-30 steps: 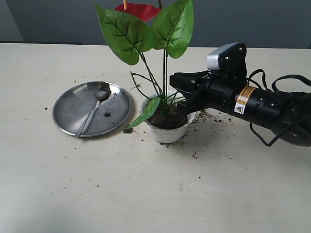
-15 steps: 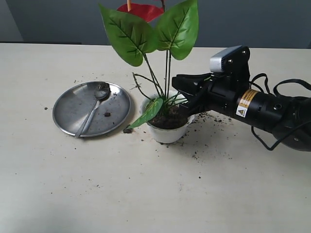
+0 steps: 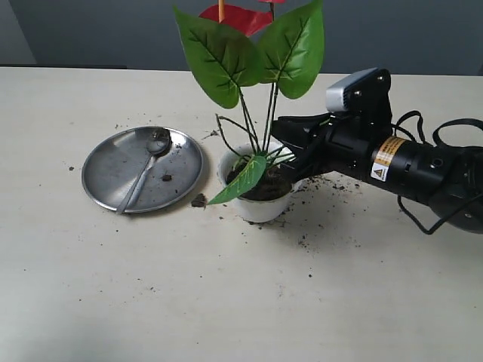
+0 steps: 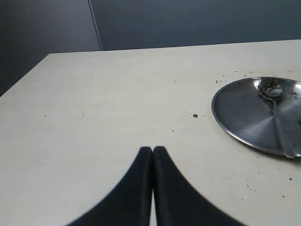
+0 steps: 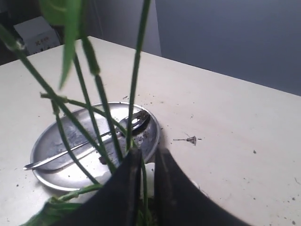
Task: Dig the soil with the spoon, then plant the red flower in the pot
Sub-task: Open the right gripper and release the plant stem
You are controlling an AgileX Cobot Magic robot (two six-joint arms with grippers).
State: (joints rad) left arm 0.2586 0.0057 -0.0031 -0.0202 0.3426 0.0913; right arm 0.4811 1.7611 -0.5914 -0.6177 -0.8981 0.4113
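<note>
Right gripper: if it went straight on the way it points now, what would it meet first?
Besides the red flower stems it grips, the right gripper points over the pot toward the steel plate; its rim by the spoon bowl probably comes first, though depth is unclear.

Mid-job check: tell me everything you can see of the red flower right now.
The red flower looks like an artificial anthurium. It has a glossy red bloom cut off by the top of the frame, two big heart-shaped green leaves, a smaller leaf drooping over the rim of the pot, and thin green stems. It stands in the soil, much taller than the pot, leaning slightly right in the exterior view. The right pincer is closed on its stems just above the soil.
</note>
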